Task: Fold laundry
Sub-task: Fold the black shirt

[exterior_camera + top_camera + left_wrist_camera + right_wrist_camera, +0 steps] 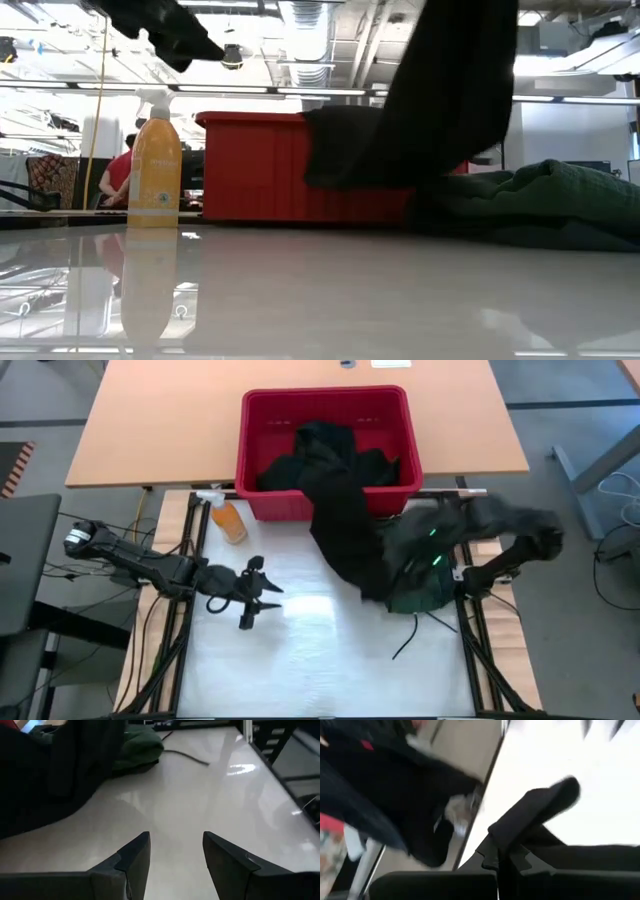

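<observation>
The right hand [400,540], pressed together on the black garment [345,530] trailing from the red basket [262,435] over the green shirt [425,585] on the bench [320,660], risks dragging both garments along, while the left hand [262,600] waits spread

Bright overhead lighting; glare patch on the glossy desk [300,610] at centre; right wrist view heavily motion-blurred; ceiling lights [300,30] overexposed at 12 o'clock.
</observation>
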Controlling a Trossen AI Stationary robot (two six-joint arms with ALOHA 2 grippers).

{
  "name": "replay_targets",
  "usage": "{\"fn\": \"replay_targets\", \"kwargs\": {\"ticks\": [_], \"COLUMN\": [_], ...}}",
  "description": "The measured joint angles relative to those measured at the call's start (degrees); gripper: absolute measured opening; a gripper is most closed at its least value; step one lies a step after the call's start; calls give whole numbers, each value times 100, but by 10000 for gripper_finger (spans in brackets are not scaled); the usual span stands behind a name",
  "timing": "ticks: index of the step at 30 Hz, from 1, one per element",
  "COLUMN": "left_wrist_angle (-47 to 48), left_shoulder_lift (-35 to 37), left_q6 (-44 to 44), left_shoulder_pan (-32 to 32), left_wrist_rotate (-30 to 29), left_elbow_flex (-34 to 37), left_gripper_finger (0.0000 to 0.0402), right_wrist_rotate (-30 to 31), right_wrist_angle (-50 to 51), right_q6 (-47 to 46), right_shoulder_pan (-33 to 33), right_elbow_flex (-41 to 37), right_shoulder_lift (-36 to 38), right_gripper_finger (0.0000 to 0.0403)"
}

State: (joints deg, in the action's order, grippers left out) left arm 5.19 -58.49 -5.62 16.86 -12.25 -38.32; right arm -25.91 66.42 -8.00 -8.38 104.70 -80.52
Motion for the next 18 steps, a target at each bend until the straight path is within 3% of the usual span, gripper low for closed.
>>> {"fn": "replay_targets", "kwargs": {"ticks": [4, 11, 14, 18], "left_wrist_angle": [-1096, -4768, -5946, -6567], "left_shoulder_lift": [-328, -1841, -2870, -4195], "left_q6": [-264, -87, 327, 1118], "left_shoulder_pan": [602, 1471, 1706, 1825], "left_wrist_rotate": [-283, -262, -308, -361], "left_elbow_flex": [223, 633, 393, -385], "left_gripper_finger": [171, 171, 171, 171], "right_wrist_rotate": [206, 826, 1232, 1413], "right_wrist_angle": [-826, -2279, -3096, -4083], "right_q6": [-250, -374, -313, -25], "right_shoulder_pan": [-771, -1915, -2245, -2420], "right_elbow_flex": [-983, -1708, -1702, -1700], "right_shoulder_lift": [-384, -1359, -1844, -2387], "right_gripper_finger": [20, 20, 20, 20]}}
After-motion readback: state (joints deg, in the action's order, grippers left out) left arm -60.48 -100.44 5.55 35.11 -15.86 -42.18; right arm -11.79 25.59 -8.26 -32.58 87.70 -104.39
